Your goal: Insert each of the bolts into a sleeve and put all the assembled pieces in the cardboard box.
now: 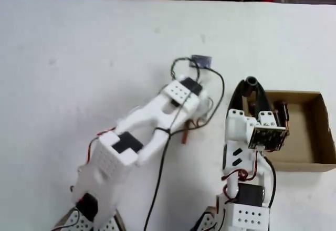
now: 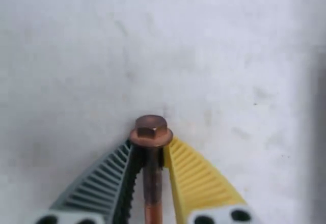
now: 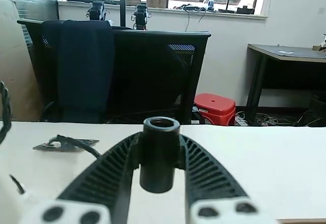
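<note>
**Grip state.** The left gripper (image 2: pixel 151 148) is clamping the bolt (image 2: pixel 151 132) by its shank. The flanged hex head is projecting just past the jaw tips, over bare table (image 1: pixel 79 58) near the middle. The right gripper (image 3: pixel 159 142) is gripping the sleeve (image 3: pixel 159 155) around its mid-body with the bore facing up. It is standing just beside the cardboard box (image 1: pixel 304 136), near the table's right edge.

**Handling.** The bolt is looking like stiff, light metal. Its smooth shank is likely to pivot, so take hold close under the head. The sleeve is looking rigid and round and may roll in the jaws. Hold it at mid-body, leaving the bore open.

**Obstructions.** The left arm's cable (image 1: pixel 163 173) is trailing between the arms. A small circuit board (image 1: pixel 201 60) is lying toward the far edge. The right arm is hiding part of the box interior.
</note>
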{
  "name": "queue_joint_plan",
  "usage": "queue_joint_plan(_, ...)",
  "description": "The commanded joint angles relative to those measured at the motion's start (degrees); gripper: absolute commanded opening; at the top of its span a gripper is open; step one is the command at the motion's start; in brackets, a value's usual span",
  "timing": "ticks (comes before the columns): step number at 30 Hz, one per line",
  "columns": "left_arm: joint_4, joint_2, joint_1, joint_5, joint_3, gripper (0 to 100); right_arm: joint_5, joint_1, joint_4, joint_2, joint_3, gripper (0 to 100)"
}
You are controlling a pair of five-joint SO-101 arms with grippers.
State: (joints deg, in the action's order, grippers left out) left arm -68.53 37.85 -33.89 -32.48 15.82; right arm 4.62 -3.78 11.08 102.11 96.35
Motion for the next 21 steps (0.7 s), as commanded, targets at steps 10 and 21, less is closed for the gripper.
queue_joint_plan(10, -10.99, -0.92, 8.48, 4.40, 9.67, 2, -0.44, 1.80, -0.13, 0.84, 0.44, 1.7)
queue_joint_plan(21, -17.58, -0.31, 15.87, 4.57, 9.49, 2, -0.26, 5.32, 1.98, 0.92, 0.44, 1.7)
